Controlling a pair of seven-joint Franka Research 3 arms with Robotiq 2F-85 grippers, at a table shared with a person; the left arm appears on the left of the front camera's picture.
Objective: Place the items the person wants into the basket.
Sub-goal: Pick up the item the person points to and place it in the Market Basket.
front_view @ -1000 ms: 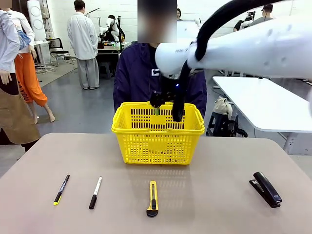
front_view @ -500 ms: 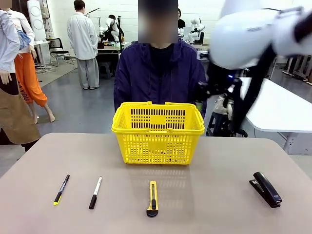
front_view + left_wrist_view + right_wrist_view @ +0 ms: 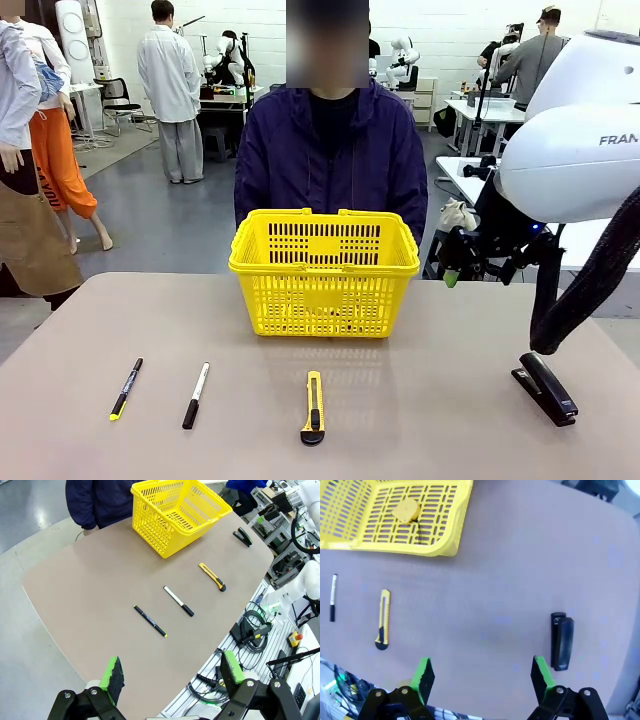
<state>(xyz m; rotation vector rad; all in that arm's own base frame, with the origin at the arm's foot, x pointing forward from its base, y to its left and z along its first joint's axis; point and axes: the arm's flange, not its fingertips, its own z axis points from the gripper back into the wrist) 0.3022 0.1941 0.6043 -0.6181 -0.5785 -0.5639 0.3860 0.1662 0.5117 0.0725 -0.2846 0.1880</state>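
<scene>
Lying on the floor of the basket (image 3: 390, 546), the tape measure (image 3: 406, 511) is the one item the right wrist view shows in there, so I judge the task about a third done. The basket stands at the middle of the table's (image 3: 430, 370) far edge, right in front of the person (image 3: 330, 150). Two wanted items are left out on the table: the marker (image 3: 196, 395) by the near edge, left of middle, and the stapler (image 3: 545, 388) toward the right end of the near edge, well apart from the basket. Between them lies the knife (image 3: 313, 407), and the pen (image 3: 125, 388) lies left of the marker, toward the near left corner; neither belongs in the basket. The right gripper (image 3: 481, 662) hangs above the table's right side, fingers spread with nothing between them, and the stapler is near it, so that looks the likelier next pick. The left gripper (image 3: 172, 659) hangs high off the table's left side, likewise spread wide and empty.
</scene>
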